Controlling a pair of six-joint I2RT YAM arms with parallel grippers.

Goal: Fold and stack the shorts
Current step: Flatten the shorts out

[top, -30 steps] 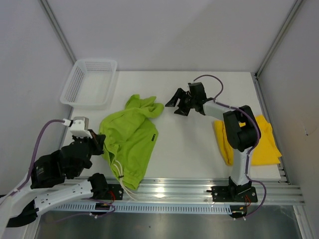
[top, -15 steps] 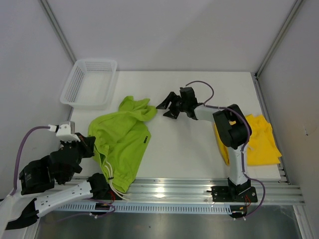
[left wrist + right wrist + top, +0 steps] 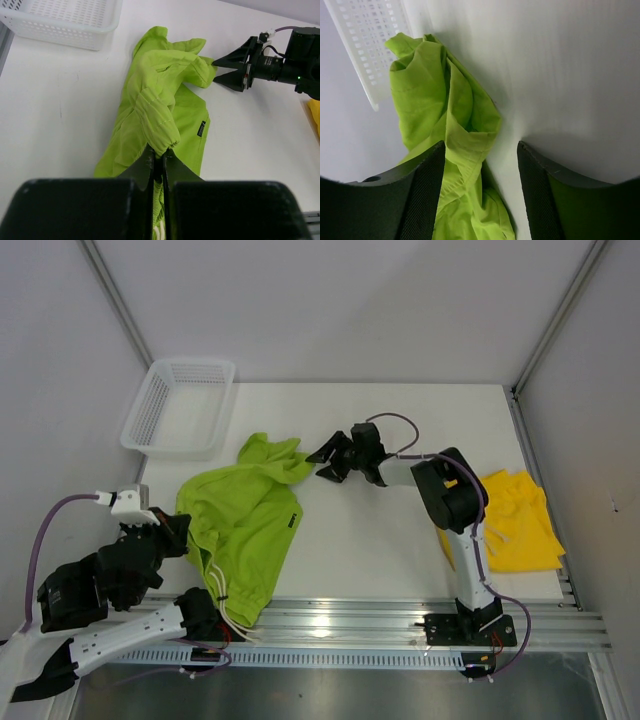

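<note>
Left jaws pinch lime green shorts [image 3: 245, 520]; right jaws straddle their corner.

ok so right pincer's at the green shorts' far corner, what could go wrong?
The right pincer has open jaws astride a bunched fold of the lime green shorts; it may pinch several layers.
The left pincer is shut on a thin ridge; a pull could slip it.
White cords trail by the left arm's base and might snag.

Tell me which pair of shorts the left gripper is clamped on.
The lime green shorts on the left: the left gripper is shut on their fabric. The yellow shorts lie on the right, no gripper on them.
</note>
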